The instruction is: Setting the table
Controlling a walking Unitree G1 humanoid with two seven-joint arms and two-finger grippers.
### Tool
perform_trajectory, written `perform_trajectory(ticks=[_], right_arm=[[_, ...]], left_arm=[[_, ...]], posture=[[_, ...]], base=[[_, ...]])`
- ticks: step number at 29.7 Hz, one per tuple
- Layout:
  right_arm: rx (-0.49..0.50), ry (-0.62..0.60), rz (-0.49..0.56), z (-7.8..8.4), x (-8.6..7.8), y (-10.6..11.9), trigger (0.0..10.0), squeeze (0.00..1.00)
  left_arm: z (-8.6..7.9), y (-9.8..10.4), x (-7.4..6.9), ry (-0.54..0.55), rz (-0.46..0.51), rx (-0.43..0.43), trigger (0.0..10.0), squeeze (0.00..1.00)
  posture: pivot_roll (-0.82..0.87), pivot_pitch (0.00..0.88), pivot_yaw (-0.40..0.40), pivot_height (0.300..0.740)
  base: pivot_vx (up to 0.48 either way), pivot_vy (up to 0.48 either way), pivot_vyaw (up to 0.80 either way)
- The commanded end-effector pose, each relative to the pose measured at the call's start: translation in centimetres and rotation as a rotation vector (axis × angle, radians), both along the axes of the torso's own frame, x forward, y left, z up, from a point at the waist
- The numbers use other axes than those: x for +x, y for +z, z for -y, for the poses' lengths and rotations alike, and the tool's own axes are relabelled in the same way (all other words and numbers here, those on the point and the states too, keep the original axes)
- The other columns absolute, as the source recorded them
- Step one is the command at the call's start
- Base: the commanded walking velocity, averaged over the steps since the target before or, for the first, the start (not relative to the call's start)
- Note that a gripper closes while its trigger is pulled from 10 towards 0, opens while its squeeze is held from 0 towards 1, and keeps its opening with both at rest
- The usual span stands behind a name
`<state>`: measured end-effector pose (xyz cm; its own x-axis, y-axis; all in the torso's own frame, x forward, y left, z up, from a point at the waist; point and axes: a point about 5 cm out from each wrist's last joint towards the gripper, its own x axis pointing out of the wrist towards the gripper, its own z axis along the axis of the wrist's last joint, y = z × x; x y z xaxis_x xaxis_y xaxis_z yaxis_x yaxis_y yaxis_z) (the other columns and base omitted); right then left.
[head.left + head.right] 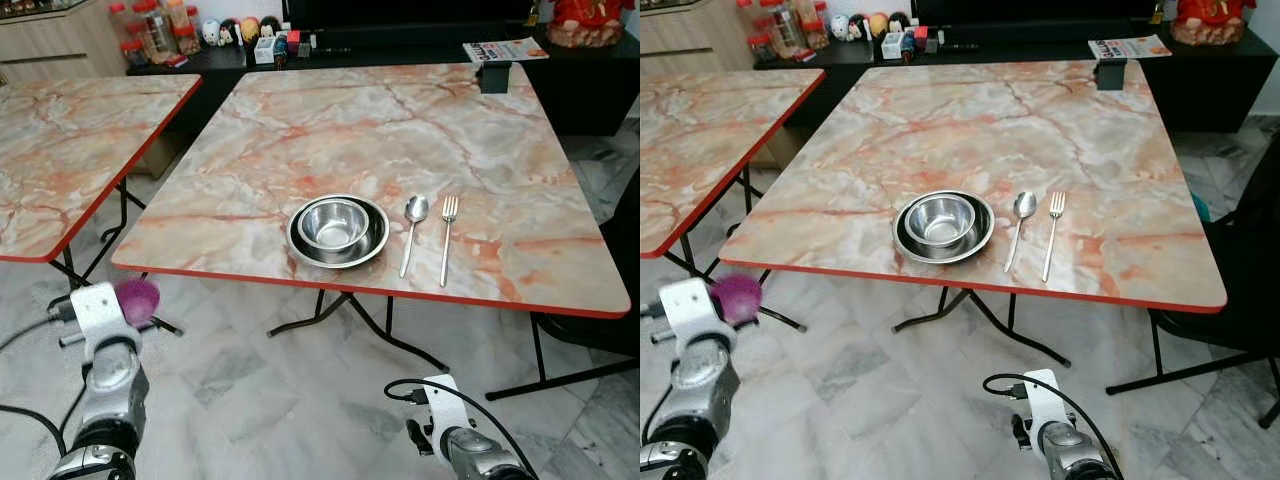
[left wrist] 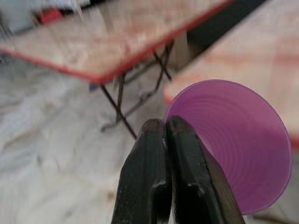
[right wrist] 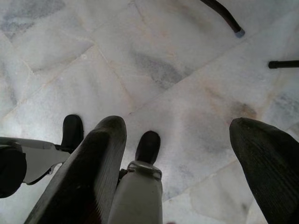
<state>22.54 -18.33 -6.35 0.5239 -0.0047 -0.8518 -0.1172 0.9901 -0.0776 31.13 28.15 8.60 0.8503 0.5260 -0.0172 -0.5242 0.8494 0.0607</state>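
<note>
Cup in transit to the place setting.
L gripper (image 2: 166, 135), jaws clamped on cup (image 2: 243, 144) rim, hung low off the tabletop (image 1: 300, 130) at 8 o'clock from bowl (image 1: 335, 225); R gripper (image 3: 177, 140) idle, jaws apart. Next, I'd judge: lift, set cup by spoon (image 1: 412, 230) and fork (image 1: 447, 235).

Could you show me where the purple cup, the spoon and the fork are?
purple cup (image 2: 243, 149): left wrist view, on the cup's ribbed inside wall.
spoon (image 1: 416, 208): left eye view, on its bowl, right of the steel dishes.
fork (image 1: 450, 207): left eye view, on its tines, right of the spoon.
</note>
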Motion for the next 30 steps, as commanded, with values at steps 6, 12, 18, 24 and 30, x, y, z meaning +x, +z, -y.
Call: perform_trajectory(ticks=[6,12,18,24,30], right_arm=[[0.008,0.011,-0.010,-0.3,-0.2,-0.1,10.0,0.00],[0.011,0.008,-0.005,-0.3,-0.2,-0.2,10.0,0.00],[0.017,0.002,0.005,-0.3,-0.1,-0.1,10.0,0.00],[0.017,0.009,0.002,-0.3,-0.2,-0.1,10.0,0.00],[0.022,0.011,0.004,-0.3,-0.1,-0.1,10.0,0.00]], left_arm=[[2.6,7.1,3.7,-0.182,0.221,0.007,10.0,0.00],[6.0,9.8,6.0,-0.362,0.253,-0.094,10.0,0.00],[9.7,8.8,7.8,-0.508,0.064,-0.179,10.0,0.00],[11.1,9.1,8.4,-0.551,0.054,-0.316,10.0,0.00],[11.9,9.4,8.8,-0.575,0.024,-0.376,10.0,0.00]], posture=[[-0.05,0.040,0.103,0.740],[-0.06,0.031,0.102,0.740],[-0.05,0.026,0.100,0.740],[-0.07,0.012,0.102,0.740],[-0.06,0.032,0.098,0.740]], base=[[0.000,0.000,0.00],[0.000,0.000,0.00],[0.000,0.000,0.00],[0.000,0.000,0.00],[0.000,0.000,0.00]])
